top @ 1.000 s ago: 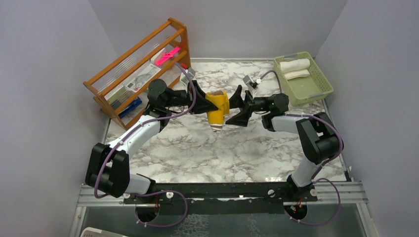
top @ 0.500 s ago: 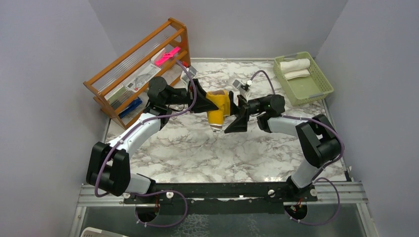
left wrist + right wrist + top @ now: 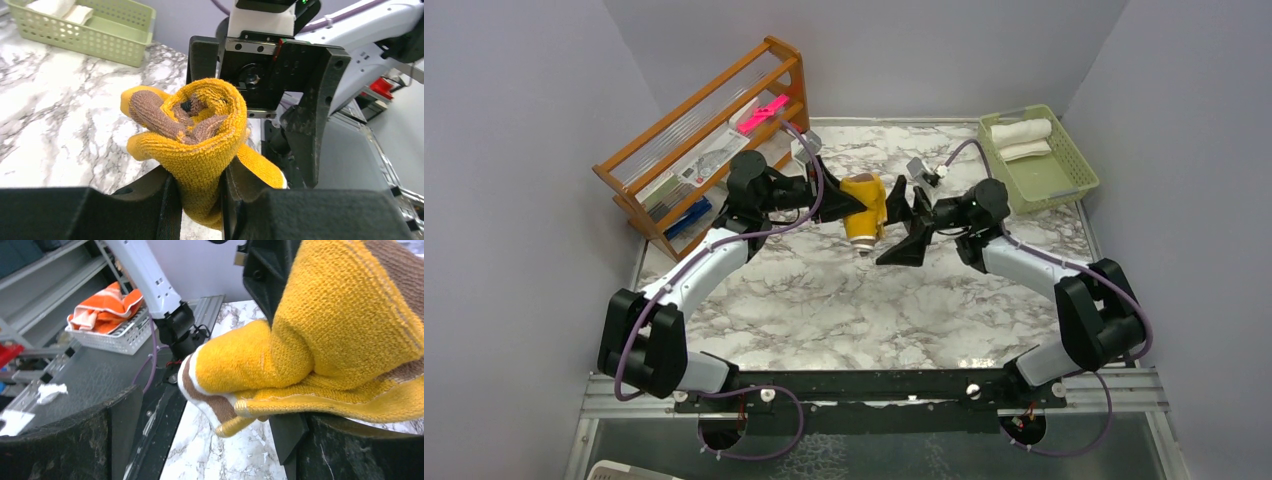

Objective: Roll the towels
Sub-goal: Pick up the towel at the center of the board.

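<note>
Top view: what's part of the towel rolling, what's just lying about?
Job: yellow towel, clamped in the left gripper; open right gripper beside it; white towel in the green basket.
Lying about: wooden rack, pink item on it.

top looks down; facing wrist views closely share yellow towel [image 3: 200, 145]

wooden rack [image 3: 699, 150]: left of the left gripper [image 3: 856, 205], at the table's far-left corner
pink item [image 3: 762, 112]: on the rack's top shelf; possibly a tool, too small to tell
blue item [image 3: 686, 215]: on the rack's lowest shelf
green basket [image 3: 1046, 180]: beyond and right of the right gripper [image 3: 902, 222], well apart
marble table [image 3: 844, 300]: beneath both grippers
white basket [image 3: 117, 337]: off the table, holding an orange cloth [image 3: 102, 310]
</note>
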Robot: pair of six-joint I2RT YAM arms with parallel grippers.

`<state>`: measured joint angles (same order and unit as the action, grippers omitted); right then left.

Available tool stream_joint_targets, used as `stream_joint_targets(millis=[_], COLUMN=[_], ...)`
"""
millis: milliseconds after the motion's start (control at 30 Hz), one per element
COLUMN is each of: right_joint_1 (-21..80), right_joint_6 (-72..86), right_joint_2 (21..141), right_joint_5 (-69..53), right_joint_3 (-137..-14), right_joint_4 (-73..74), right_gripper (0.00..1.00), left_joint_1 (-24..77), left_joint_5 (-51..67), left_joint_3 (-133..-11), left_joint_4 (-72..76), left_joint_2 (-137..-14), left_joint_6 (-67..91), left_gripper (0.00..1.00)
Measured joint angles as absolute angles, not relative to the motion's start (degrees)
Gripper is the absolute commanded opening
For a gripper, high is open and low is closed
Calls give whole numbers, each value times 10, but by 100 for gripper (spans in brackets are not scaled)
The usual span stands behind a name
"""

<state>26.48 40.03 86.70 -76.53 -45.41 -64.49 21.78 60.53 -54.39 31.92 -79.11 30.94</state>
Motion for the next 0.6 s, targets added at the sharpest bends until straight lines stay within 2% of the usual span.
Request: stream_joint_targets(millis=[267, 600], right_joint_1=[278, 286], right_joint_6=[251, 202], right_joint_2=[863, 905], right_joint_5=[-690, -659], right_joint_3=[-530, -562], right_joint_4=[-358, -294], right_gripper=[91, 97], left_joint_1=[219, 232], left_joint_5=[524, 524], left_joint_3=[-545, -543], left_joint_4=[270, 247], left_joint_2=[-772, -764], left_joint_6=[260, 249], left_gripper=[3, 3])
